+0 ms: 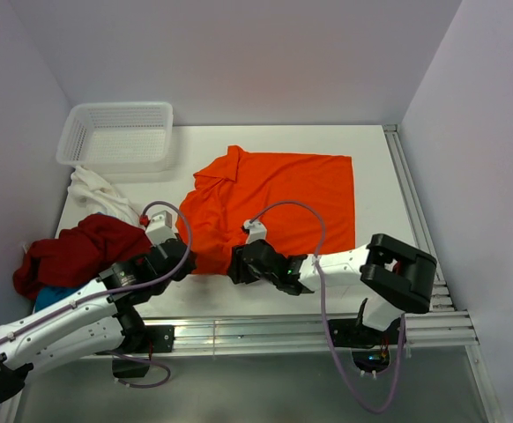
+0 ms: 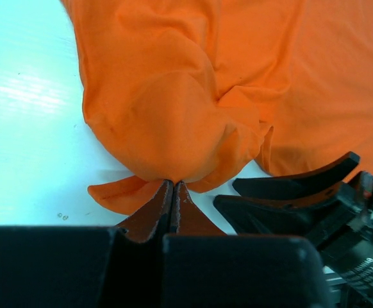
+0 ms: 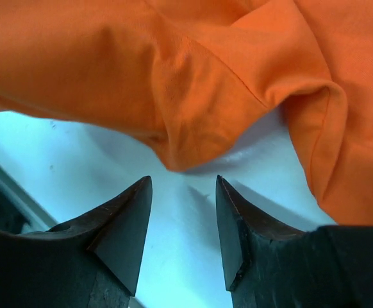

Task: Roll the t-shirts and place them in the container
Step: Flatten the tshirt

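The bright orange t-shirt (image 1: 283,198) with a collar lies spread on the white table, its near hem bunched up. My left gripper (image 1: 189,260) is at the hem's near left corner and is shut on a pinch of the orange cloth (image 2: 174,96), which bulges just past the closed fingertips (image 2: 174,183). My right gripper (image 1: 237,264) sits right beside it at the same hem. In its wrist view the right gripper (image 3: 183,183) stands open over bare table, a fold of orange shirt (image 3: 174,77) just beyond the tips and nothing between them.
A white mesh basket (image 1: 120,132) stands at the back left. At the left edge a dark red shirt (image 1: 80,251) is heaped over a blue one (image 1: 49,295), with a white one (image 1: 98,189) behind. A metal rail (image 1: 415,220) runs along the table's right edge.
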Motion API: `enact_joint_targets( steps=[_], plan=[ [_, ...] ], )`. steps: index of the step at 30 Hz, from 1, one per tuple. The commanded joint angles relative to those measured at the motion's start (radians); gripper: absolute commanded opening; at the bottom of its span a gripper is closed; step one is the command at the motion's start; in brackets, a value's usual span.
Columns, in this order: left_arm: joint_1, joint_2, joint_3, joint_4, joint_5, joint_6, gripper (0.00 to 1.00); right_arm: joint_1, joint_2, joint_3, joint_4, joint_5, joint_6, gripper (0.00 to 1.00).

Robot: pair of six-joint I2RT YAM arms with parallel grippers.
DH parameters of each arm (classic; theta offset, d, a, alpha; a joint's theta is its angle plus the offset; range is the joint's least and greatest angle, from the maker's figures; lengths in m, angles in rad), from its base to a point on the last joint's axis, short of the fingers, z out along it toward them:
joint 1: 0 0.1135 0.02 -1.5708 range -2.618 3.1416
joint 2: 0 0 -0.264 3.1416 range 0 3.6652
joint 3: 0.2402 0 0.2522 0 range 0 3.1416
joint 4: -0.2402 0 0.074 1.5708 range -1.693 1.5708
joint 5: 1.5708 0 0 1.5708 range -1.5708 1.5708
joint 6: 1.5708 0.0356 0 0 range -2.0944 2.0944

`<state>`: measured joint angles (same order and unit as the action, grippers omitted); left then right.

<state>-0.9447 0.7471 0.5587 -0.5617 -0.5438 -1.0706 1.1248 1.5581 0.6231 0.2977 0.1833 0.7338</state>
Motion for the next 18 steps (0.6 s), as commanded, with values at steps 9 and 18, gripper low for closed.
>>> enact_joint_targets(
  steps=[9, 18],
  plan=[
    [0.026, 0.014, 0.04, 0.006, -0.001, 0.018, 0.0, 0.021, 0.132, 0.092, 0.064, 0.168, -0.005, 0.55],
    [0.044, 0.023, 0.041, 0.006, -0.002, 0.024, 0.0, 0.021, 0.126, 0.084, 0.109, 0.153, -0.027, 0.33]
  ],
)
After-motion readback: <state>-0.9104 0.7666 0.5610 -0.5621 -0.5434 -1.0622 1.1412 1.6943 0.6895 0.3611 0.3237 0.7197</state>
